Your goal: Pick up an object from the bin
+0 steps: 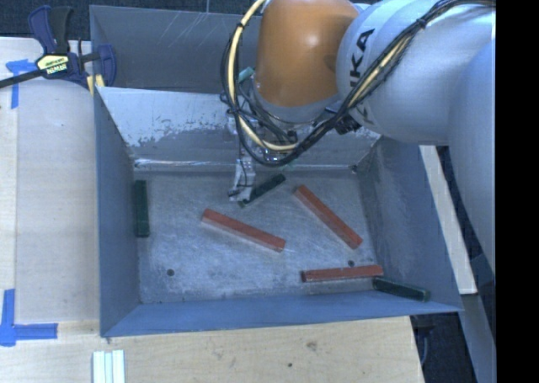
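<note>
The end effector [242, 190] hangs low near the back wall of the grey metal bin [118, 204]. Its tip meets the lower end of a short, dark green stick [269, 184] lying tilted on the bin floor. Whether it is open or clamped cannot be told. A reddish-brown flat strip [242, 231] lies just in front.

Bar [141, 208] left in bin [114, 221]; sticks [242, 231] centre, right.
</note>
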Controlling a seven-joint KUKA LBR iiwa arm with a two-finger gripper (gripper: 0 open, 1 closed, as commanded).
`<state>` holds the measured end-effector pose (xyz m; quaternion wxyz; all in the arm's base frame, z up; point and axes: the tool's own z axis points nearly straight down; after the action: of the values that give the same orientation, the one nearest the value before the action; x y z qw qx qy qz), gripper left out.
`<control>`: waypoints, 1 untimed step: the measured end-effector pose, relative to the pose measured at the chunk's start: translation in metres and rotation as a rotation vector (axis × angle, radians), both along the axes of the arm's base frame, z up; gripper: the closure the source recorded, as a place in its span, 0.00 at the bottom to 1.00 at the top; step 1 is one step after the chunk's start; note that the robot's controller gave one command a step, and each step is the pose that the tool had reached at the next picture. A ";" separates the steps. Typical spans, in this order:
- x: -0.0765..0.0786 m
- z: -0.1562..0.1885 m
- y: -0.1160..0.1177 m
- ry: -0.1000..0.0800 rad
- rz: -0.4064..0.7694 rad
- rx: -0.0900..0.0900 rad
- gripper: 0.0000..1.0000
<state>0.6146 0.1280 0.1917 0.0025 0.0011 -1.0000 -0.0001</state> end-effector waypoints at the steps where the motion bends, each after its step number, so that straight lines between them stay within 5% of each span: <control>1: -0.066 -0.125 -0.018 -0.001 0.147 -0.001 0.00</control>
<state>0.5486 0.1098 0.0664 0.0022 0.0745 -0.9972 0.0004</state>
